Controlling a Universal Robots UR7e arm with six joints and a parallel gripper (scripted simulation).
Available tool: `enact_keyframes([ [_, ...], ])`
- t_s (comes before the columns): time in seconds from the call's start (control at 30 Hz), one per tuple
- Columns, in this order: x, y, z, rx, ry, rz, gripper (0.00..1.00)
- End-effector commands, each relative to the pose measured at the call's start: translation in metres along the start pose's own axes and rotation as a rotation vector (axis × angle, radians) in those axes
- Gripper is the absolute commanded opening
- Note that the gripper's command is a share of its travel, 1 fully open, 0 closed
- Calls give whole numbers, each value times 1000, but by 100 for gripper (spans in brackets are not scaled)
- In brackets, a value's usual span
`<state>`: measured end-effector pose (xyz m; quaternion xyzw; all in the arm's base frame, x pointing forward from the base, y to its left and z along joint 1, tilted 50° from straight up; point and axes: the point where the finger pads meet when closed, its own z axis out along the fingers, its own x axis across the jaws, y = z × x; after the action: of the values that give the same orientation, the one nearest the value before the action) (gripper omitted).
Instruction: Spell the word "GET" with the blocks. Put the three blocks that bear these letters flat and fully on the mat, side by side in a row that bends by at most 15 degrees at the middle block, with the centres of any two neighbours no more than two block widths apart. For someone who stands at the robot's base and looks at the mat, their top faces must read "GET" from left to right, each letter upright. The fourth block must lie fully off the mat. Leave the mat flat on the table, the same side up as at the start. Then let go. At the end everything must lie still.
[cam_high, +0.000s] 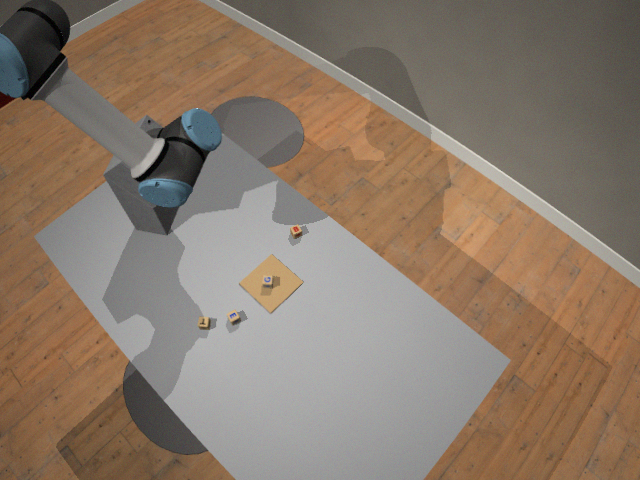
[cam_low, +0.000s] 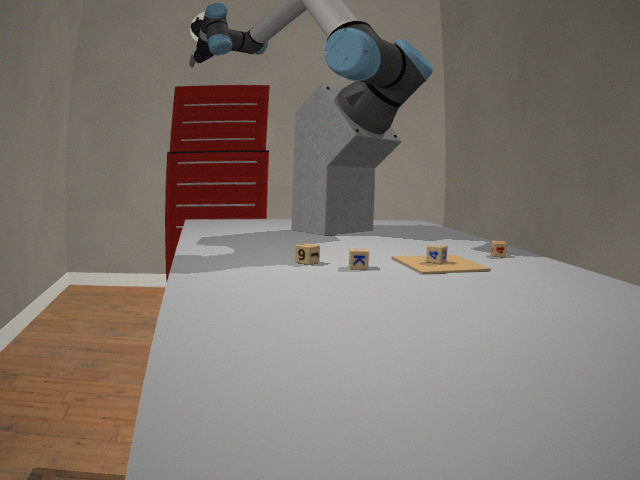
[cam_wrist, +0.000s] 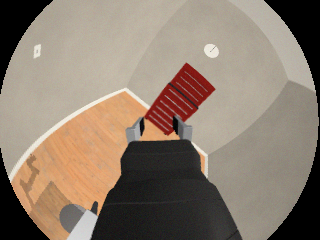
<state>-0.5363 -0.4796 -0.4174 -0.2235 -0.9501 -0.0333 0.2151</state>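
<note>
The square tan mat lies flat on the table. A wooden block with a blue G on top sits on it. A block with a blue E on top lies off the mat. Beside it, also off the mat, is a block whose black top mark looks like a T. A fourth block, with a red letter on top, lies off the mat on its other side. My gripper is open and empty, high up and far from all blocks.
The grey robot pedestal stands at the table's base end. A red drawer cabinet stands on the floor behind the table. The arm's shadows fall across part of the table.
</note>
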Motion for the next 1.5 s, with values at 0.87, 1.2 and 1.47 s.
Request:
enact_keyframes([
  [0.87,-2,-4,-5,6,0,1,100],
  [1.2,-12,-12,-18,18,-5,6,100],
  [1.47,-34,-30,-47,47,-15,18,100],
])
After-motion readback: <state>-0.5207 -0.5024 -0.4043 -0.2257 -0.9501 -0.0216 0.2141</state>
